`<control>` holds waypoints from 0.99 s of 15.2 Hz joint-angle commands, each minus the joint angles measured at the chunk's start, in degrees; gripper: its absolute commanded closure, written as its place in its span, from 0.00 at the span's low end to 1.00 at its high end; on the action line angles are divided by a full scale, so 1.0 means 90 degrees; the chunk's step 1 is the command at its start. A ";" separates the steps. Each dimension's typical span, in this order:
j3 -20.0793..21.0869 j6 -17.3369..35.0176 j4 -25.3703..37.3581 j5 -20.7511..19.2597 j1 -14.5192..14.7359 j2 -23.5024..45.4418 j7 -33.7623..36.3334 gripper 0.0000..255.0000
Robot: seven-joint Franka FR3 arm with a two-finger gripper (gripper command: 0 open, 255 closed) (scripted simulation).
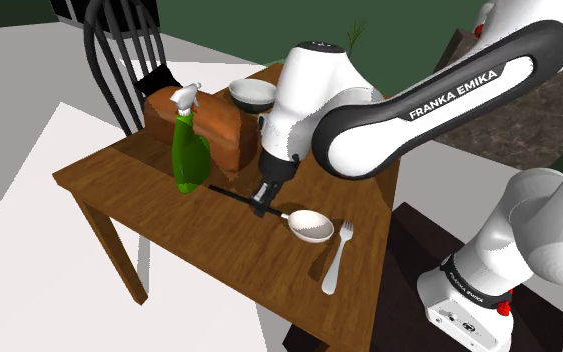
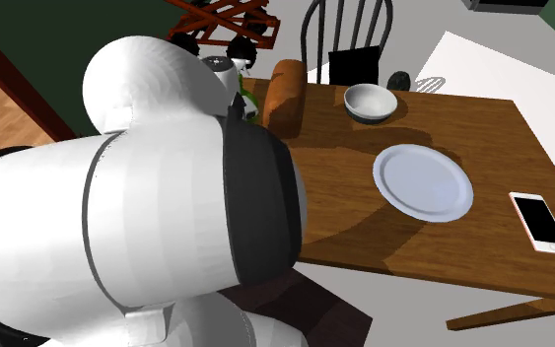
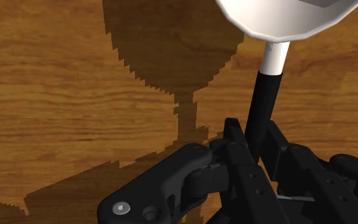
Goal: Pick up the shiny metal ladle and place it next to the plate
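Observation:
The ladle has a white bowl [image 1: 311, 227] and a thin black handle [image 1: 231, 193]. It is held just above the wooden table [image 1: 119, 185], near the front edge by the stand. My black gripper [image 1: 262, 205] comes down on the handle's middle and is shut on it. In the wrist view the fingers [image 3: 234, 137] clasp the black handle [image 3: 263, 108], and the white bowl [image 3: 285, 16] sits just beyond them. The ladle no longer rests on the wood. The white plate [image 2: 423, 180] lies on the table in the second exterior view.
A fork [image 1: 337, 255] lies right beside the ladle's bowl. A green spray bottle [image 1: 187, 150], a brown loaf [image 1: 219, 125] and a bowl [image 1: 252, 95] stand behind the gripper. A dark chair [image 1: 119, 50] is at the far side. A phone [image 2: 541, 222] lies past the plate.

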 commanded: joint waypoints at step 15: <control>-0.0092 -0.1450 0.0695 0.0150 -0.0005 -0.0773 -0.0056 1.00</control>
